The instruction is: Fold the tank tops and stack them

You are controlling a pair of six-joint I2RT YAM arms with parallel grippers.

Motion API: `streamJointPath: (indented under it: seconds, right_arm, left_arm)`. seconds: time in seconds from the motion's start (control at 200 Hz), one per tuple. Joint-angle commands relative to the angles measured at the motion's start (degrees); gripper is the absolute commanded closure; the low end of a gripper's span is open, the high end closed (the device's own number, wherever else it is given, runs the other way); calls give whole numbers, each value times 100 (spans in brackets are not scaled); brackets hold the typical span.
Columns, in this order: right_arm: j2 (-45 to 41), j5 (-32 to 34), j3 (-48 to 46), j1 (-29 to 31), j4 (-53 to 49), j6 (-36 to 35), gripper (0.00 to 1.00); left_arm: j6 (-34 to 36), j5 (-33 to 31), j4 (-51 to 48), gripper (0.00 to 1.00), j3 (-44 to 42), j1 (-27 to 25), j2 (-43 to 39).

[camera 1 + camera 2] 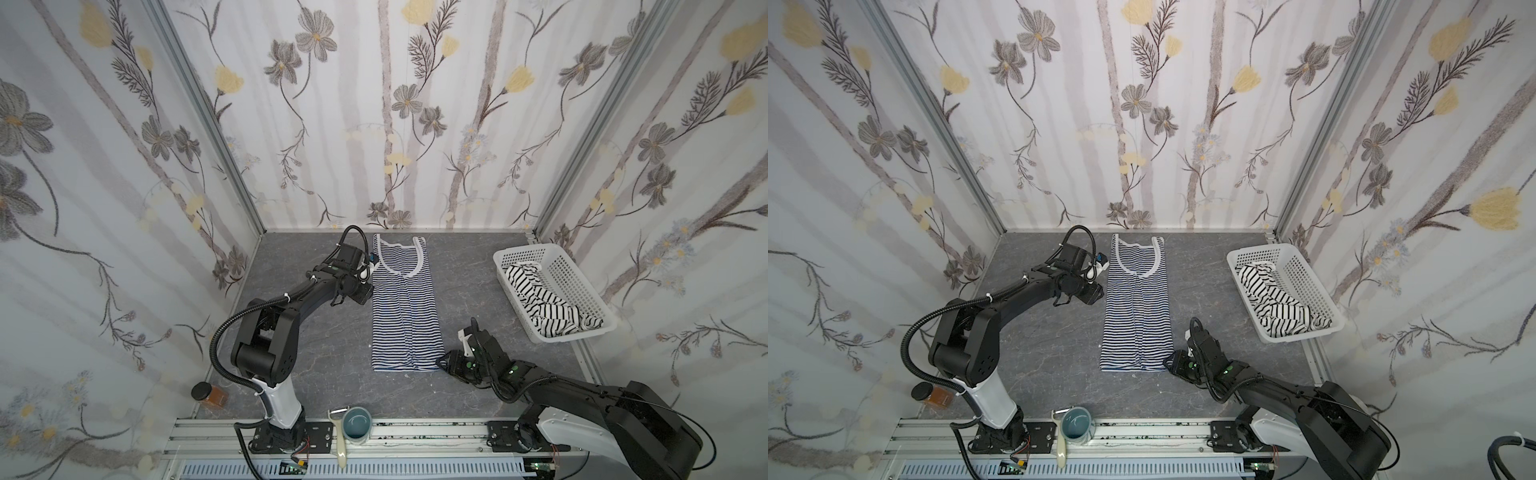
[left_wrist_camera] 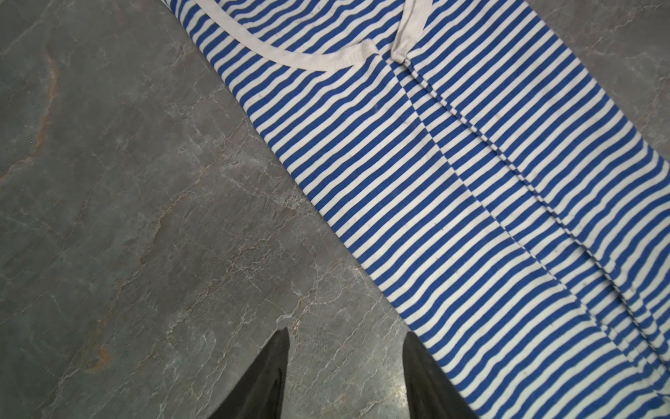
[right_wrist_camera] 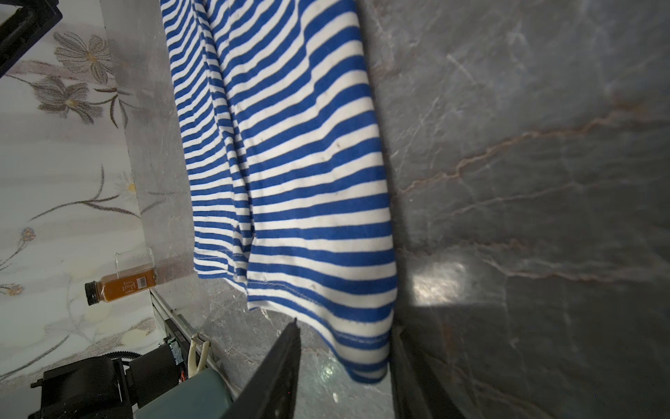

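The navy-and-white striped tank top [image 1: 405, 307] [image 1: 1138, 307] lies flat in the middle of the table, its sides folded in to a long narrow strip, straps toward the back wall. My left gripper [image 1: 368, 296] [image 2: 346, 332] hovers open over bare table at the strip's left edge [image 2: 471, 163], holding nothing. My right gripper [image 1: 441, 361] [image 3: 346, 323] sits at the near right hem corner [image 3: 362, 355], jaws apart with that corner between them. The black-striped white tank top [image 1: 540, 299] [image 1: 1275, 299] lies crumpled in the basket.
The white perforated basket [image 1: 536, 249] [image 1: 1266, 250] stands at the back right. A jar of amber stuff [image 1: 208, 395] [image 3: 119, 286] stands at the near left corner. A teal mug [image 1: 358, 424] and a peeler [image 1: 338, 436] rest on the front rail. Floral walls enclose three sides.
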Motion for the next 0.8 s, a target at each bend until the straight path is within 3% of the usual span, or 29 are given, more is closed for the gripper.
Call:
streamJointPath:
  seconds: [0.0,0.325,0.475,0.65,0.794]
  right_arm:
    - [-6,26,-16,-2,-46,81,63]
    - [64,-70,137,-6,61,82,84]
    - [-34,-46,291,-6,-179,29,100]
    - [-132,-16,515,-1,-480,-41,100]
    - [-132,38,767,-1,-673,-133,100]
  left_arm:
    - [155,68,63,47,-206,0,-214]
    - [249,85,55,47,-815,-2,-736]
    - [307,273,42,46,-1067,-108,-942]
    - [563,292,20,47,-1562,-541,-1330]
    - [519,678,-19,46,-1973,-809,-1735]
